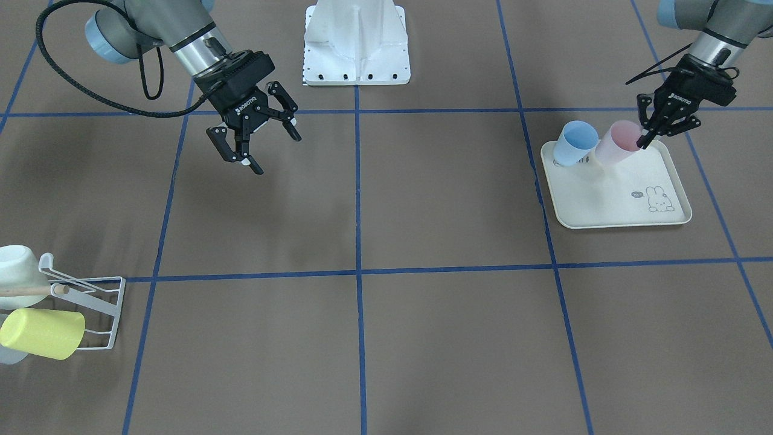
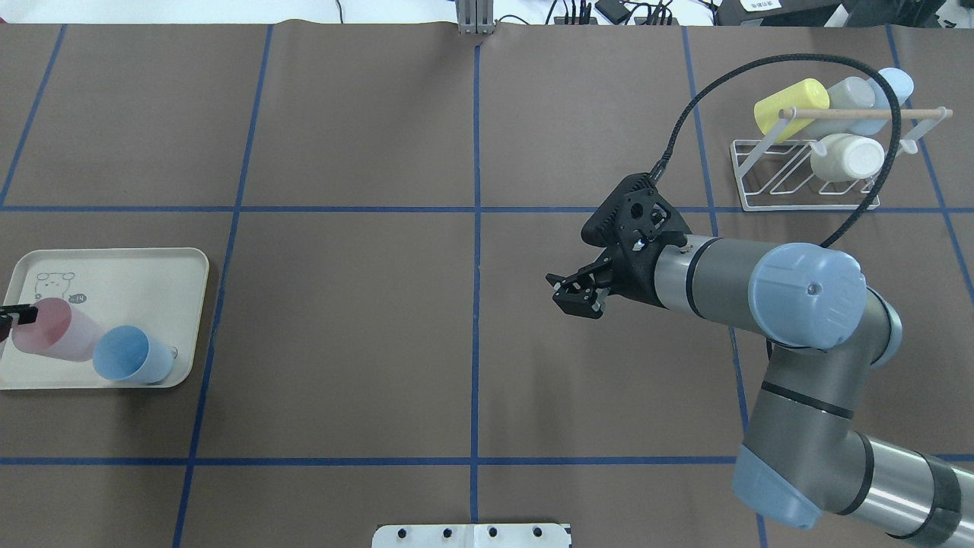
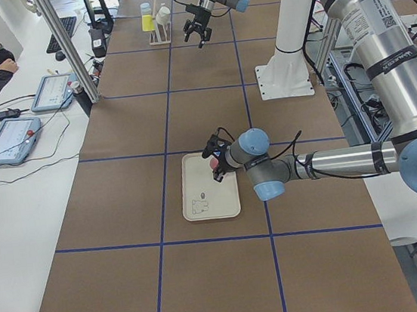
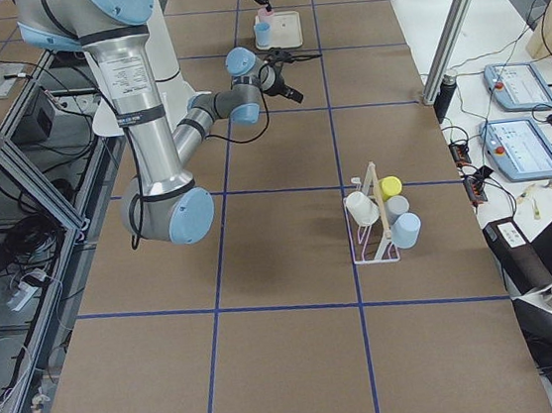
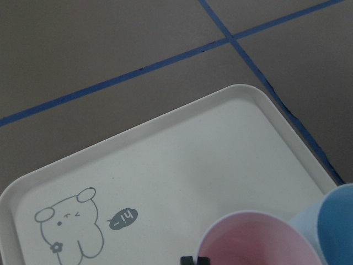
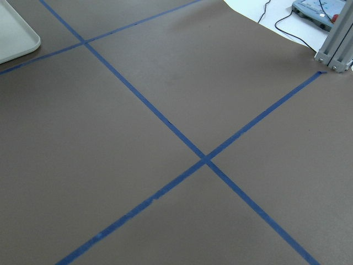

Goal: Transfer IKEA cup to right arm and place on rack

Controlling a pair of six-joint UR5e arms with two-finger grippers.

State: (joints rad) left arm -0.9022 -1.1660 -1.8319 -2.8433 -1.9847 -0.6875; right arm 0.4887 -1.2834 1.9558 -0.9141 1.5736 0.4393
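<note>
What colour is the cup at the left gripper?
Pale pink; the cup shows best in the front-facing view, left gripper at its rim.

Cream tray (image 1: 619,208) (rabbit drawing) sits on brown table (image 1: 423,199).

ROBOTIQ is printed on the right gripper (image 1: 275,151) and the left gripper (image 1: 647,140); the tray (image 5: 165,143) has a speech bubble (image 5: 122,218) reading "hi~".

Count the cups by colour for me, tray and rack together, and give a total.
Pink cup: 1
Blue: 2, darker blue cup on the tray, pale blue cup on the rack
Yellow cup: 1
White cup: 1
Grey cup: 1
Total: 6 cups
</note>
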